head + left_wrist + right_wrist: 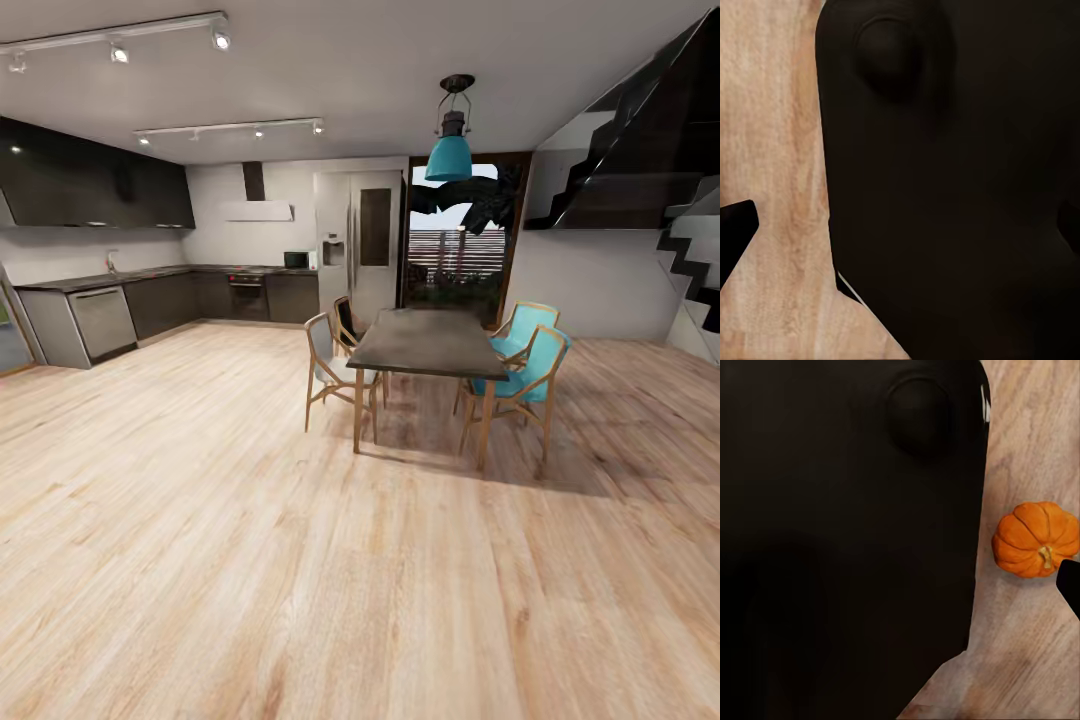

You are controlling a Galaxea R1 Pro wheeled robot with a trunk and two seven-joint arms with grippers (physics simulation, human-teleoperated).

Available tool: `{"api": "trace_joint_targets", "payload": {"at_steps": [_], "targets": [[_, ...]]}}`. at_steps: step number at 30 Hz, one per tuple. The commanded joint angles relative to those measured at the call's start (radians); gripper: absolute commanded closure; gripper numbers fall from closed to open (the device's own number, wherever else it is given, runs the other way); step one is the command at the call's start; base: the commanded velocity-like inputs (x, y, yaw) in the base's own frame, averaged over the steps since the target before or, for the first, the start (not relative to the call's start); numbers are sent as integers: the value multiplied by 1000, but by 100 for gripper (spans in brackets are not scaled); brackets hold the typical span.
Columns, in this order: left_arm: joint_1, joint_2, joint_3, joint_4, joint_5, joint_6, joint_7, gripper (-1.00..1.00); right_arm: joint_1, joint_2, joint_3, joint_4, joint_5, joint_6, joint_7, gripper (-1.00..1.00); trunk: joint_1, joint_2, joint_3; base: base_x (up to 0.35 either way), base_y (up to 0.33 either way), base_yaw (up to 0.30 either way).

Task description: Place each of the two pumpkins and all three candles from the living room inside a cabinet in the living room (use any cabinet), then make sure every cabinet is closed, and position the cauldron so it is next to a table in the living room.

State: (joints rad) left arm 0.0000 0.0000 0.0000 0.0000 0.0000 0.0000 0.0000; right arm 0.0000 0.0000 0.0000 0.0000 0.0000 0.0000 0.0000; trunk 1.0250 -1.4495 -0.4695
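One bright orange ribbed pumpkin (1036, 540) with a short stem lies on the pale wood floor in the right wrist view. It sits just beside the edge of my dark body (847, 540). A black fingertip (1069, 583) of my right gripper pokes in right by the pumpkin without touching it. In the left wrist view, a black fingertip (735, 232) of my left gripper stands at the picture's edge over bare floor. Both grippers look spread open with nothing held. The candles, cabinet, cauldron and low table are out of view.
The head view looks across a wide wood floor (300, 560) to a dark dining table (430, 345) ringed by several chairs, two of them teal (525, 365). Dark kitchen cupboards (170, 300) and a fridge (355, 245) line the far wall. Stairs (640, 160) rise at right.
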Motion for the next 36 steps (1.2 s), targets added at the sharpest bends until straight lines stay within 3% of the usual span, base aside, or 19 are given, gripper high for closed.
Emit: {"api": "trace_joint_targets", "payload": {"at_steps": [1,4,36], "targets": [[0,0,0,0,0,0,0,-100,0,0,0,0,0,0,0,-100,0,0,-1,0,0,0],[-5,13,5,-15,8,-15,-5,-100,-4,-8,-3,-6,-2,8,3,-100,0,0,-1,0,0,0],[-5,10,17,-20,12,-46,-4,-100,-7,-9,-1,-34,-2,6,-2,-100,0,0,-1,0,0,0]]}}
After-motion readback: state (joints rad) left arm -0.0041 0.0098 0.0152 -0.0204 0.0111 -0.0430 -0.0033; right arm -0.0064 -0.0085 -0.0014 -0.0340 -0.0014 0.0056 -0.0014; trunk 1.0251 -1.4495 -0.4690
